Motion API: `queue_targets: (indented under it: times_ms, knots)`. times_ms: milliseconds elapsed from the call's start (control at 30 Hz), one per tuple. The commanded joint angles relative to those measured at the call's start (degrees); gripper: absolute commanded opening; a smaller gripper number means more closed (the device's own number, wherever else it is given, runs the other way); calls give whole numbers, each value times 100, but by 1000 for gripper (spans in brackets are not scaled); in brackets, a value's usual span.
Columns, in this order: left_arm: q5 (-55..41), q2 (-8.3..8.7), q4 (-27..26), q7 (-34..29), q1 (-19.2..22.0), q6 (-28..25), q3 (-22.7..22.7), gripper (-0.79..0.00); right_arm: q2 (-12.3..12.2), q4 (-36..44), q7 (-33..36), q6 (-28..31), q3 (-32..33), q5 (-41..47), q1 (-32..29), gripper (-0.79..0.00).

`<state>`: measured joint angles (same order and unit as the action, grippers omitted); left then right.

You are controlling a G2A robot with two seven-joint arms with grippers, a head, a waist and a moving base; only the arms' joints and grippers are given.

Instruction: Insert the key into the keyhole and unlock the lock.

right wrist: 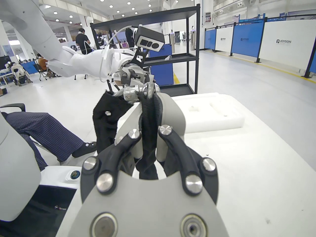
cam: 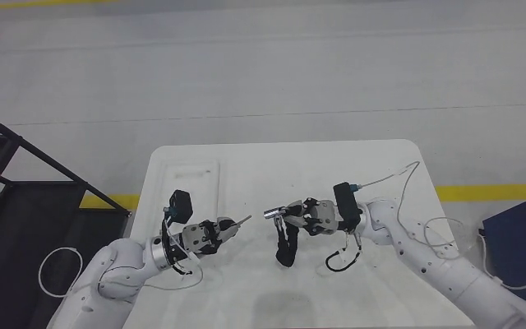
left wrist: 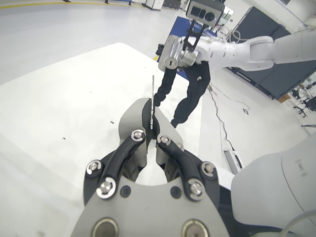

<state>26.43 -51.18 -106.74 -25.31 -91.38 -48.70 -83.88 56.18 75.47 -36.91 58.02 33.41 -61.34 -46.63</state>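
Note:
My left gripper (left wrist: 151, 117) is shut on a thin metal key (left wrist: 153, 92), whose blade sticks out toward the lock. In the top view the key (cam: 241, 221) points right from the left gripper (cam: 223, 228), with a gap to the lock. The lock (left wrist: 171, 54) is a silver metal cylinder with its keyhole (left wrist: 170, 62) facing the key; a black fabric-covered loop (left wrist: 195, 94) hangs from it. My right gripper (right wrist: 148, 99) is shut on the lock (right wrist: 134, 92) at its black loop (right wrist: 108, 122), holding it above the table. In the top view the lock (cam: 279, 212) sits at the right gripper's (cam: 297, 215) end.
The white table (cam: 246, 173) carries a white foam tray (cam: 189, 185) at its left rear with shallow recesses. A black cable (cam: 341, 259) loops below the right arm. A black shelf rack (right wrist: 172, 57) stands beyond the table's left side.

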Motion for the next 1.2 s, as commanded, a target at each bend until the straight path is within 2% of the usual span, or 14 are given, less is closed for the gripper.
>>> queue_targets:
  times_ms: [0,133,267,400,600,933,1167]
  knots:
    - [-154,42,-12,-314,89,-175,-101,-785,-68,116,88,-1,102,-64,-22,-785]
    - [-503,125,-7,-834,305,-493,-257,-785,-177,316,197,-1,205,-117,-92,-785]
    - [-1060,223,-126,-1540,486,-644,-228,-785,-217,426,266,-1,223,-97,-126,-785]
    - [-1862,331,-247,-2333,654,-433,-98,-785,-217,426,266,-1,223,-97,-126,-785]
    - [-3083,403,76,-3010,1170,-17,240,-785,-217,426,266,-1,223,-97,-126,-785]
    - [-2375,431,674,-2839,2063,-189,894,-785,-217,426,266,-1,223,-97,-126,-785]
    - [-1908,438,888,-2150,2223,-878,1174,-785,-217,426,266,-1,223,-97,-126,-785]
